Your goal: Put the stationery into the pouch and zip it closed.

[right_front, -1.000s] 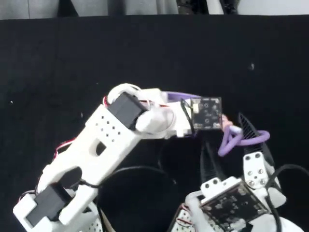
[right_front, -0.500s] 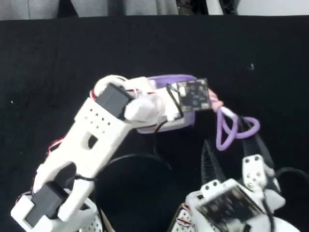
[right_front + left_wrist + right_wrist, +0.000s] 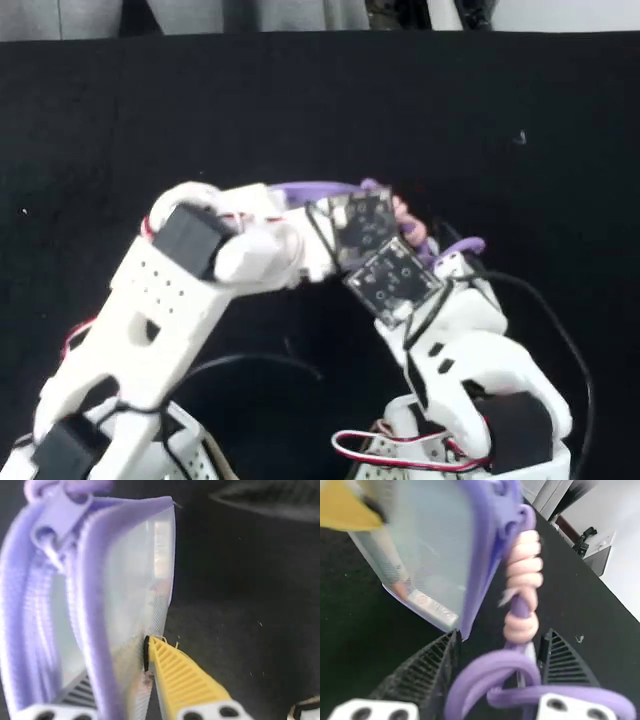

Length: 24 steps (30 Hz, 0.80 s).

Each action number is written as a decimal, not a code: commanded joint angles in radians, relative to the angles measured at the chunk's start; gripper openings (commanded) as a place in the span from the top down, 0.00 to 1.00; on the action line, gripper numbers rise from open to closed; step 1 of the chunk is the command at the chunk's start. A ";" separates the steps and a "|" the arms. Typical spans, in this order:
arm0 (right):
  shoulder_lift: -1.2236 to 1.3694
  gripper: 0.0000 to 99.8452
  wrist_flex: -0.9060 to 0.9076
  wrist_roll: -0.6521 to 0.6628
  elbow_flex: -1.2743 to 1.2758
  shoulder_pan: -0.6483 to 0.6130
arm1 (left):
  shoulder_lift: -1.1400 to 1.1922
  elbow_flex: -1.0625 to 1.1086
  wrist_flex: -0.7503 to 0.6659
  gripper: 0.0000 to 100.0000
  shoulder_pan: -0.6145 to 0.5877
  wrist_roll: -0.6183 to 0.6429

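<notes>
Between the fingers of the left gripper point(image 3: 117, 672): one translucent soft-plastic pouch with purple zipper trim point(image 3: 125, 580). Its wall is clamped by the yellow finger on one side and the grey ribbed finger on the other. It appears to be held off the black table cloth point(image 3: 520, 110). Contents: pale shapes show faintly through the wall, not identifiable.

Orientation: the long axis runs straight out from the left fingers toward the right arm. The zipper edge appears uppermost, with the purple zipper slider point(image 3: 55, 510) at the end farthest from the left fingers. How far the zipper is drawn cannot be told.

Attached at the slider end: a pink-and-purple coiled cord point(image 3: 522, 580) ending in a purple loop point(image 3: 485, 685).

Around that cord: the right gripper point(image 3: 502, 637), black ribbed fingers apart, one on each side. The cord hangs between them, not pinched.

Risks, as judged:
- The right fingers may close on the slack loop rather than on the cord near the slider, so a pull would only stretch the cord.
- A pull off the zipper line could jam the slider.
- Such a pull could also twist the thin wall out of the left fingers' narrow grip and drop the pouch.
</notes>
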 commanded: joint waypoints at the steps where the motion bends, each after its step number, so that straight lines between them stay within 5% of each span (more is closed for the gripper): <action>1: -0.035 0.73 -0.068 0.012 0.012 0.002 | -0.149 0.104 -0.008 0.97 -0.015 -0.023; 12: -0.351 0.73 -0.012 -0.029 0.183 -0.345 | -0.279 0.318 -0.193 0.97 -0.094 -0.017; 24: -0.552 0.73 -0.006 -0.041 0.186 -0.382 | -0.282 0.321 -0.121 0.97 -0.160 -0.018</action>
